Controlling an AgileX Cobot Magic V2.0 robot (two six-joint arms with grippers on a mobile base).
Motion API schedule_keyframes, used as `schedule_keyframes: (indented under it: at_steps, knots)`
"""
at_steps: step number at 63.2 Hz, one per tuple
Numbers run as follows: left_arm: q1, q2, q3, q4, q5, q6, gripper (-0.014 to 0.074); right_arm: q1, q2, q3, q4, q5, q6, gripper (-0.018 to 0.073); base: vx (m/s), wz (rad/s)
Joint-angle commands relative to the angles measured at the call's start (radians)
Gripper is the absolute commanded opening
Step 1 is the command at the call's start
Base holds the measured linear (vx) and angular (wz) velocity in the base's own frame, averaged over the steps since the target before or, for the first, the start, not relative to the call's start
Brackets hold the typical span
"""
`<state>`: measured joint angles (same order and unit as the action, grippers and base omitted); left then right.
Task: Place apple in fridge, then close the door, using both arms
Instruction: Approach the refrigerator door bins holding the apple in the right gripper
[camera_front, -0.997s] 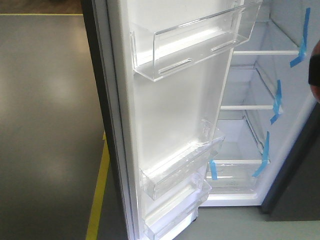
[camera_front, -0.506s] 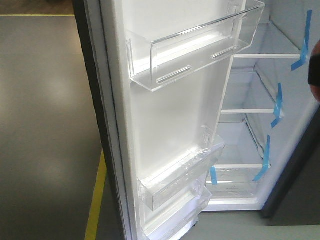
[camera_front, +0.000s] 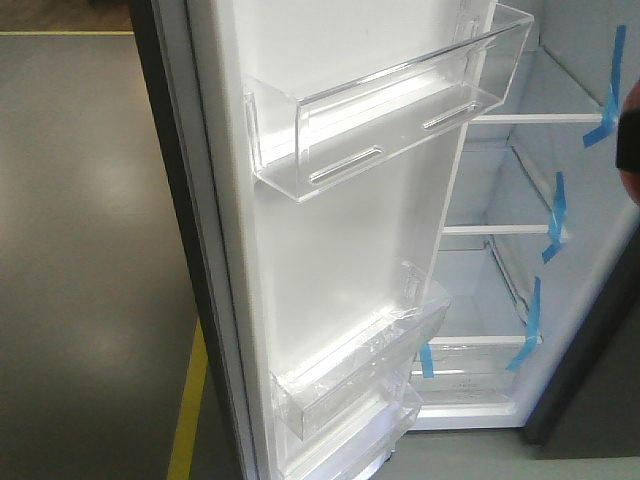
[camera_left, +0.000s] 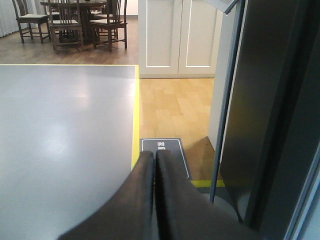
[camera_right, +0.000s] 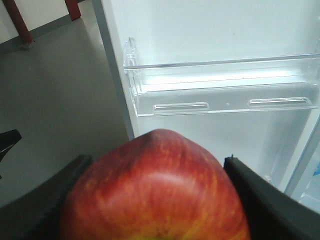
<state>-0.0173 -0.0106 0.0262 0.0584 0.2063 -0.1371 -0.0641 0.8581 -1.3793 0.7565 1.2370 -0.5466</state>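
My right gripper (camera_right: 155, 167) is shut on the apple (camera_right: 155, 200), red with a yellow patch low down, held between two black fingers (camera_right: 250, 190). It faces the white inner face of the open door (camera_right: 210, 30), below a clear bin (camera_right: 225, 92). In the front view the door (camera_front: 330, 250) stands open at the left of the fridge (camera_front: 500, 290), whose white shelves carry blue tape strips (camera_front: 555, 215). A red and black sliver of the apple and gripper shows at the right edge (camera_front: 630, 140). My left gripper (camera_left: 155, 156) is shut and empty, beside the door's dark grey outer face (camera_left: 270, 100).
Grey floor (camera_left: 65, 140) with a yellow line (camera_left: 135, 120) lies left of the door. Beyond are wooden floor, a white cabinet (camera_left: 175, 35) and a table with chairs (camera_left: 75, 20). Lower door bins (camera_front: 350, 380) jut out from the door.
In the front view the door and shelves have slid a little left and down in the picture. The apple stays at the right edge.
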Motion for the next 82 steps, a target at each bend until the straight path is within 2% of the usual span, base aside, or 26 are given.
schedule_keyframes:
  at_steps: [1, 72, 82]
  knots:
    - [-0.006, -0.014, 0.026, -0.009, -0.072, -0.008, -0.0006, -0.003, -0.001, -0.019, 0.045, -0.063, -0.001, -0.0003, 0.03, -0.03]
    - [-0.006, -0.014, 0.026, -0.009, -0.072, -0.008, -0.0006, -0.003, -0.001, -0.019, 0.045, -0.063, -0.001, -0.0003, 0.00, 0.00]
    - [-0.006, -0.014, 0.026, -0.009, -0.072, -0.008, -0.0006, -0.003, -0.001, -0.019, 0.069, -0.203, -0.005, -0.0003, 0.00, 0.00]
